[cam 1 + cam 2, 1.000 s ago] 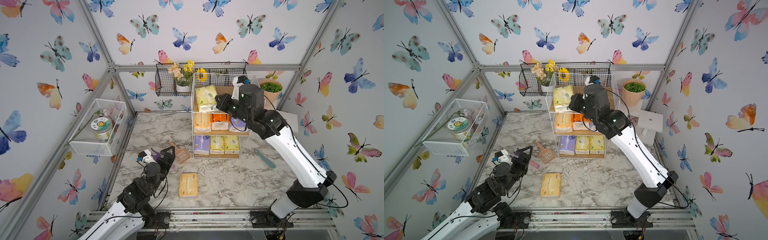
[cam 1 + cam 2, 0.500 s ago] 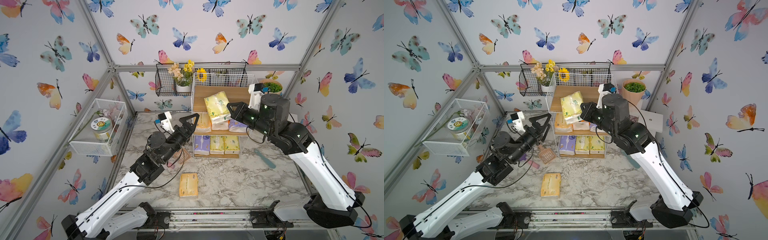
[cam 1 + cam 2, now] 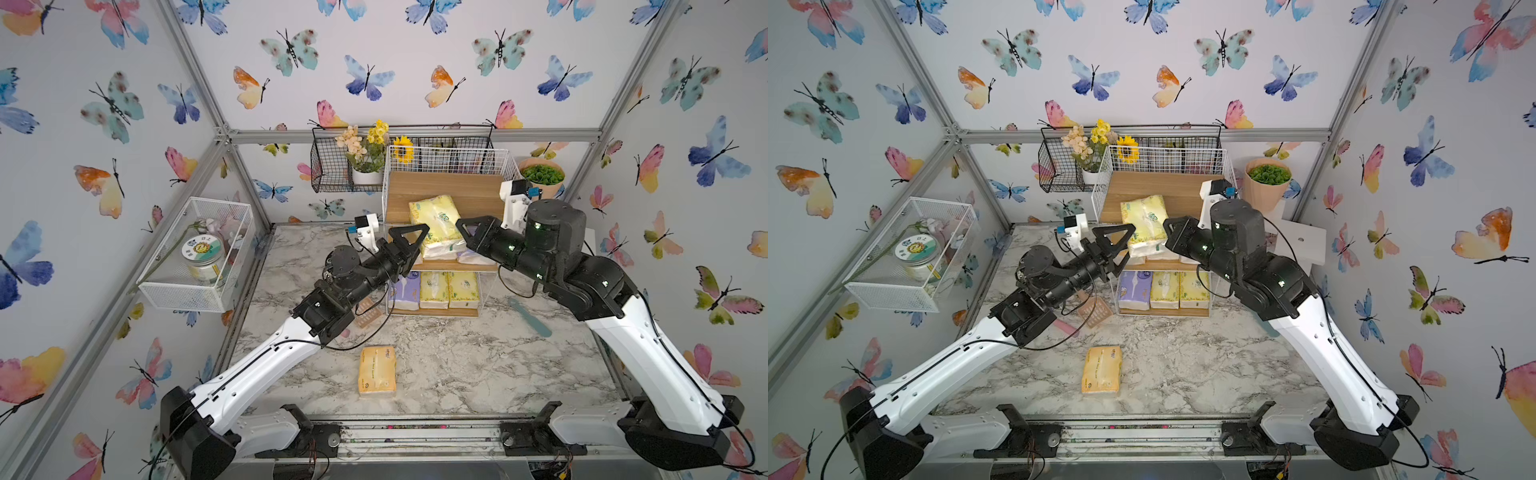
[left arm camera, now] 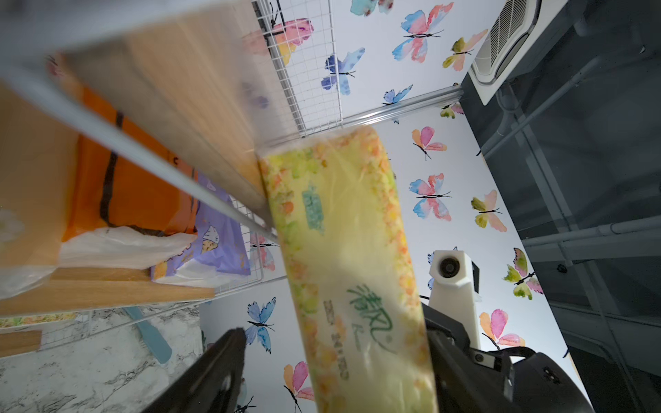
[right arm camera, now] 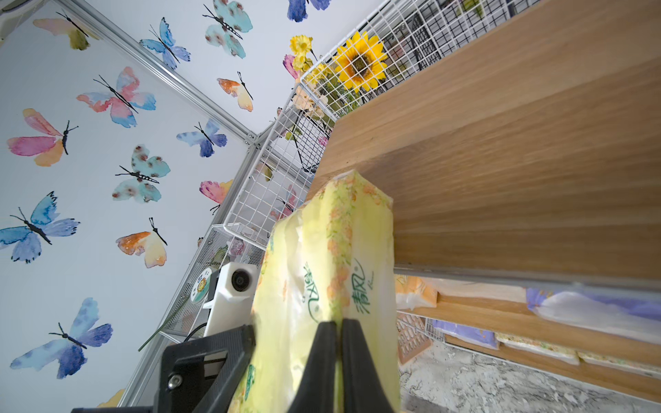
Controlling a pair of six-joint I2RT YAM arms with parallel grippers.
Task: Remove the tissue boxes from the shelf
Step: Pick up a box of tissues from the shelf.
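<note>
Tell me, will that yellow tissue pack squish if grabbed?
Probably squishy: the wrap on the yellow tissue pack bunches where the right pincer pinches it. Likely light, since that small pinch seems to carry it. Shiny wrap may slip.

The shelf (image 3: 440,187) is white wire grid with wooden boards. A yellow-green pack (image 3: 436,226) hangs tilted before its top tier, seemingly clear of the board, its wrapper pinched by the right claw (image 5: 339,327). The middle tier holds a bright orange pack (image 4: 132,186). The bottom tier holds a lilac pack (image 3: 405,290) beside two yellow packs (image 3: 449,289). A peach-orange pack (image 3: 377,371) lies flat on the surface before the shelf.
</note>
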